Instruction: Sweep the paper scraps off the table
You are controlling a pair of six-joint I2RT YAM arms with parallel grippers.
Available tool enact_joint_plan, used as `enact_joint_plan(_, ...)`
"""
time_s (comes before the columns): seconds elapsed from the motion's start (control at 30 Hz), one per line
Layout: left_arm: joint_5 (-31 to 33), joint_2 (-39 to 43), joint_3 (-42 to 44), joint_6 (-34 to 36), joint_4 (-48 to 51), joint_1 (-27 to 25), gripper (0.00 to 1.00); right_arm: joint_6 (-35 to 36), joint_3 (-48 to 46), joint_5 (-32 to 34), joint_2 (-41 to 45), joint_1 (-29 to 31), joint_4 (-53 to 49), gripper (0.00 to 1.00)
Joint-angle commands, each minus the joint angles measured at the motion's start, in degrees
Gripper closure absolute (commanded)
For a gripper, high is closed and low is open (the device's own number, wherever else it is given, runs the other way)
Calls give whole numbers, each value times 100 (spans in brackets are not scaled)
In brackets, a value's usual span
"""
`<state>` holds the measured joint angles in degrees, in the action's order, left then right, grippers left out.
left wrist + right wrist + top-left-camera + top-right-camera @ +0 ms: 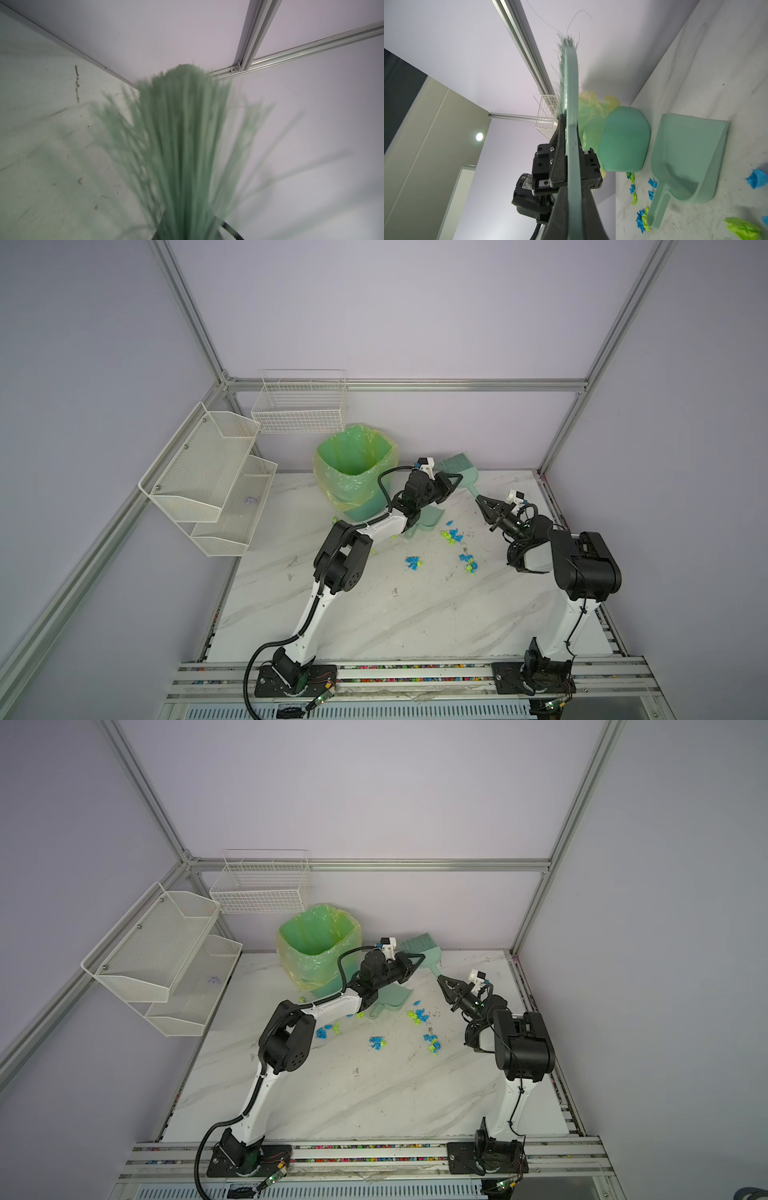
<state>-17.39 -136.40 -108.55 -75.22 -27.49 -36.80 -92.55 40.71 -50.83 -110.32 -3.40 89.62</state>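
Nearest the top camera: aluminium rail along the front edge of the white marble-patterned table, both arm bases bolted to it.

Tool: mint-green plastic hand brush, held off the table, bristle end toward the far wall. Left gripper is clamped on it at the head; right gripper is clamped on the end of the handle. Right wrist view shows the right pair of jaws pressed against the flat handle. Reads as a handover between arms.

Mint-green plastic dustpan lies flat on the table beside the green plastic waste bin with its yellowish liner. Pan is empty.

Paper scraps, tiny blue and lime-green wads: loose clusters on the far half of the table between the arms, a few by the bin and around the pan's handle. None in the pan.

Progress, my judgement: early. Brush is in hand; no sweeping result visible. Left: gather scraps, load pan, tip into bin.
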Motion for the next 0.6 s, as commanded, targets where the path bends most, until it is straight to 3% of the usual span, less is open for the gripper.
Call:
enact_joint_plan(0.0,-192,125,-285,297,1,-69,96,-20,126,-31,343,52,742,100)
enact_joint_plan(0.07,-217,171,-253,298,6,-67,79,19,119,-76,464,43,599,100)
enact_joint_plan(0.2,-233,443,52,421,52,-54,33,26,104,-102,761,-13,351,100)
enact_joint_plan(0.37,-251,932,654,341,-112,-43,1,383,121,-188,1218,-174,-449,100)
enact_joint_plan(0.57,-578,1655,1419,375,-98,-90,0,1695,341,-315,2044,-379,-2723,100)
